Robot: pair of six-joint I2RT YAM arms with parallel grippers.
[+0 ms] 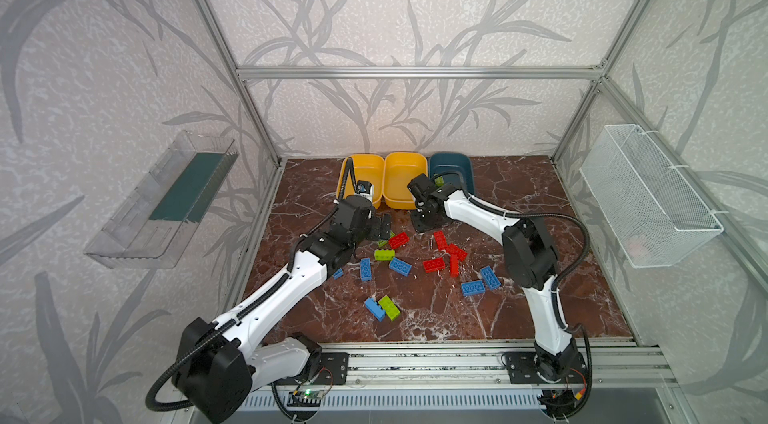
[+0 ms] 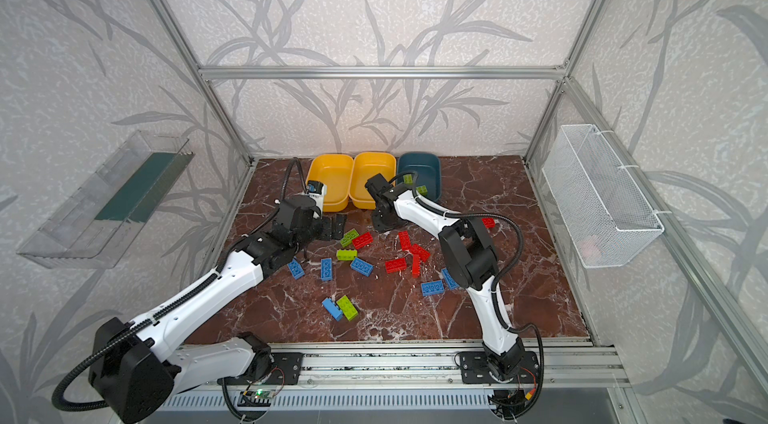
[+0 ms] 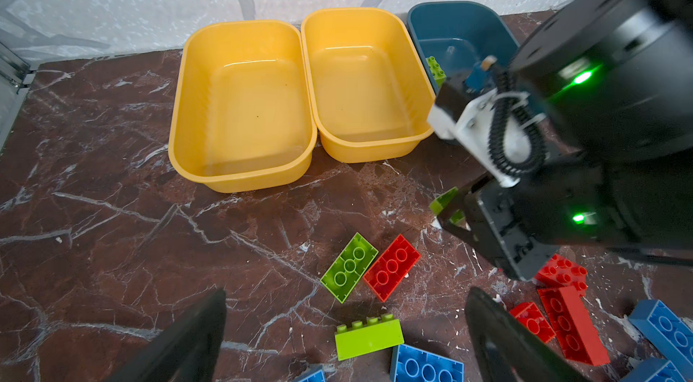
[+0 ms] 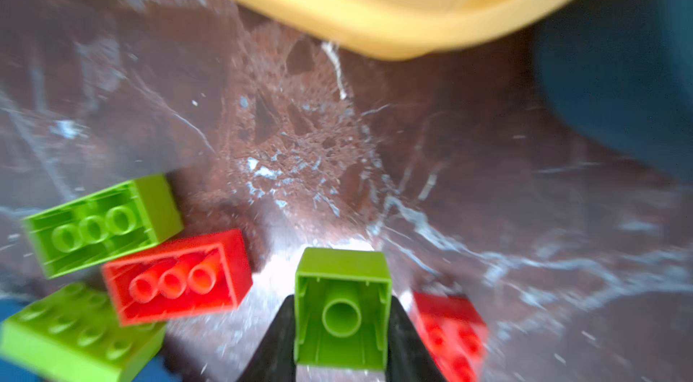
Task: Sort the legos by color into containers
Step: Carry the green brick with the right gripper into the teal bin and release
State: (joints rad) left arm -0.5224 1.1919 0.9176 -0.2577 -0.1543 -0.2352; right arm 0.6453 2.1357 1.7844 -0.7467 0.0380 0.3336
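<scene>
My right gripper (image 4: 342,324) is shut on a lime green lego (image 4: 341,309), its hollow underside facing the camera, low over the floor in front of the middle yellow container (image 1: 405,155). In both top views that gripper (image 1: 424,223) points down. The left yellow container (image 3: 240,106) and its neighbour (image 3: 367,91) are empty. The teal container (image 1: 451,155) holds green legos (image 2: 409,179). My left gripper (image 3: 347,293) hangs open over a lime lego (image 3: 369,337), with a green one (image 3: 348,267) and a red one (image 3: 392,267) just beyond. Red (image 1: 434,264) and blue legos (image 1: 400,266) lie scattered mid-floor.
A clear plastic tray (image 1: 162,201) hangs on the left wall and a white wire mesh basket (image 1: 648,193) on the right wall. Aluminium frame posts edge the marble floor (image 1: 519,193). The arms' base rail (image 1: 415,363) runs along the front.
</scene>
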